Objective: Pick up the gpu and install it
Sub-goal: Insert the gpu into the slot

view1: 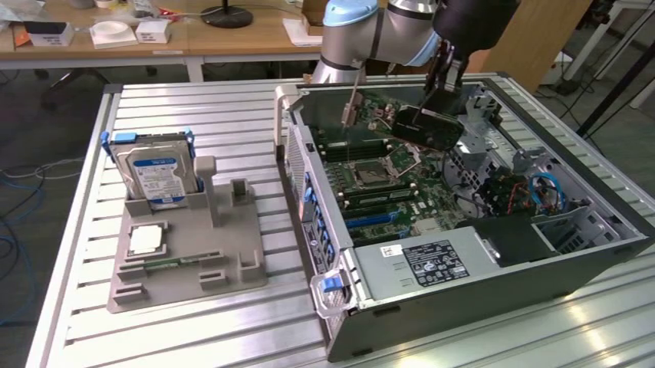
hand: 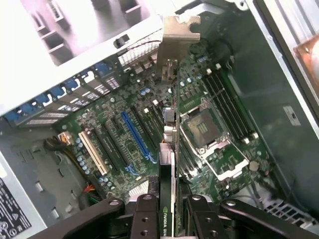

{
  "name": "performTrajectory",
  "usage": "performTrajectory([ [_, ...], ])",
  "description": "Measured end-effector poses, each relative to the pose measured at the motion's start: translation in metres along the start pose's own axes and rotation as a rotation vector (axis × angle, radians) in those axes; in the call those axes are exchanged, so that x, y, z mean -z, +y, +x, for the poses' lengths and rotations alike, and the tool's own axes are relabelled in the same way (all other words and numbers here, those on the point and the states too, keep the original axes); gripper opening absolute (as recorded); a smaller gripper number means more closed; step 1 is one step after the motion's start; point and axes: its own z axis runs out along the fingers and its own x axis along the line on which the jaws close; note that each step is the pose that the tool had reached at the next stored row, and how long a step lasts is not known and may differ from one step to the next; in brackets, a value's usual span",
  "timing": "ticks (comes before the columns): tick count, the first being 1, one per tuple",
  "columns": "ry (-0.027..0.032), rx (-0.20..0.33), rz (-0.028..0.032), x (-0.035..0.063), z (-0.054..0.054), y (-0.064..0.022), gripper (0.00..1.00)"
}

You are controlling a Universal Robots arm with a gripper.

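One gpu [view1: 428, 126], gripped by the hand [view1: 442, 98], hangs tilted in the air over the open pc case [view1: 573, 253], not yet seated in any slot. The hand is closed on the card. In the wrist view both fingers [hand: 146, 219] press its two faces, and the card is seen edge-on w/ its silvery bracket at the far end, near the case's rear wall.

In the exterior view the gpu sits over the 12 o'clock part of the mobo [view1: 389, 203], at approx 1 o'clock from the bare cpu socket [view1: 370, 175], and clear of the board. Its bracket end hangs toward 9 o'clock.

Wrist view also shows a blue expansion slot [hand: 134, 134] and a cream one beside it, both w/o cards, below and to one side of the card's edge.

Exterior view, other items:
- Grey psu [view1: 430, 264] w/ black label at the case's 6 o'clock end.
- Blue cables [view1: 542, 192] at the case's 3 o'clock.
- Grey holder [view1: 195, 268] on the ribbed metal surface [view1: 205, 107], at 9 o'clock from the case and well apart from it.
- Silver hard drive [view1: 156, 178] w/ blue-white label standing upright in the holder's 12 o'clock end.
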Motion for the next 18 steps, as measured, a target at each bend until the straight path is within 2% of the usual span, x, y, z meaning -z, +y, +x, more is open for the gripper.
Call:
performTrajectory([
  [18,0.0190,0.321,-0.0197,-0.0045,0.0003,-0.0003,0.26],
])
